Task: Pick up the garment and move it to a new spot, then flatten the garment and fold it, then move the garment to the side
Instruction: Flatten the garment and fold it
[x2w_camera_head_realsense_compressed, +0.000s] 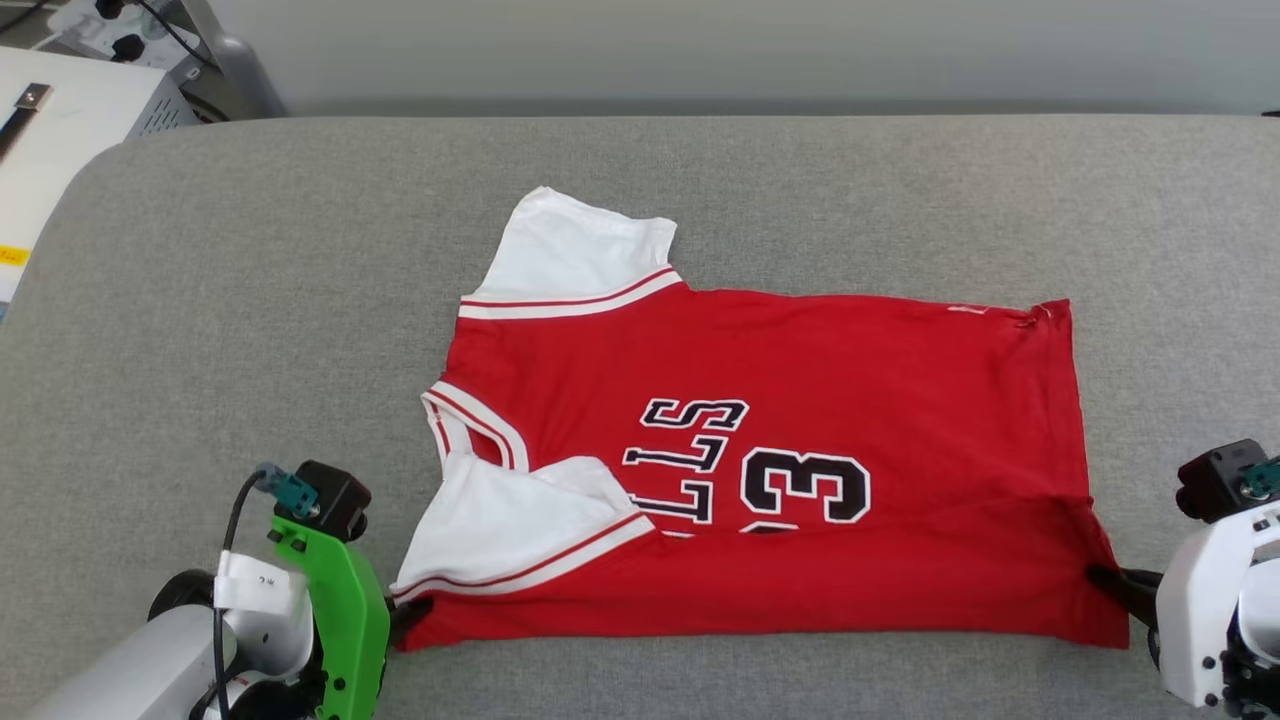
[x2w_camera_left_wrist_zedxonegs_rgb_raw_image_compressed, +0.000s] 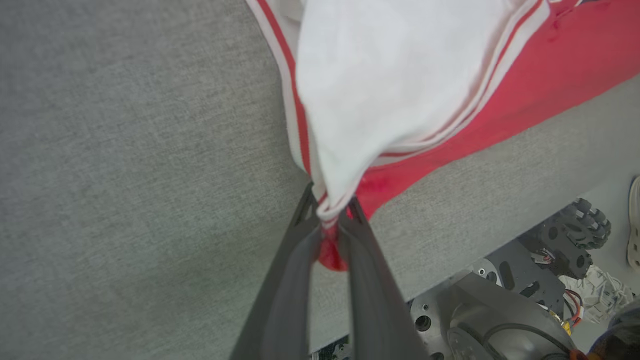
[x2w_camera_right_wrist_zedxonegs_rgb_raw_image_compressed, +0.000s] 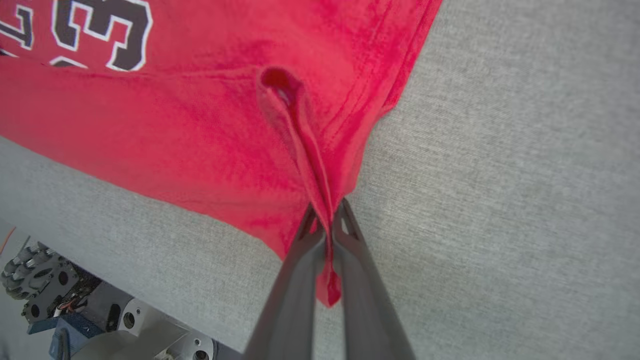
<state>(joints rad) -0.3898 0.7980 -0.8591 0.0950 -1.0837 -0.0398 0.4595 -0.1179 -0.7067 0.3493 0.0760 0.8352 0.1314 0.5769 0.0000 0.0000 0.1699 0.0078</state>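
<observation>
Pinching tight, the left gripper (x2w_camera_left_wrist_zedxonegs_rgb_raw_image_compressed: 332, 207) is holding the white-sleeved near corner of the red jersey-style T-shirt (x2w_camera_head_realsense_compressed: 800, 380), and the right gripper (x2w_camera_right_wrist_zedxonegs_rgb_raw_image_compressed: 327, 215) is clamping its near hem corner. That shirt is lying flat on the grey fabric-covered surface (x2w_camera_head_realsense_compressed: 250, 300), stretching between both claws, long axis running left to right, collar toward the left arm. Black white-outlined "LLS" and "3" are showing sideways (their lower parts are hiding under the folded near edge)

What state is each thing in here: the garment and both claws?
garment: spread on the grey surface, front up, near edge folded over the lettering.
left claw: shut on the garment's near sleeve-end corner.
right claw: shut on the garment's near hem corner.
</observation>
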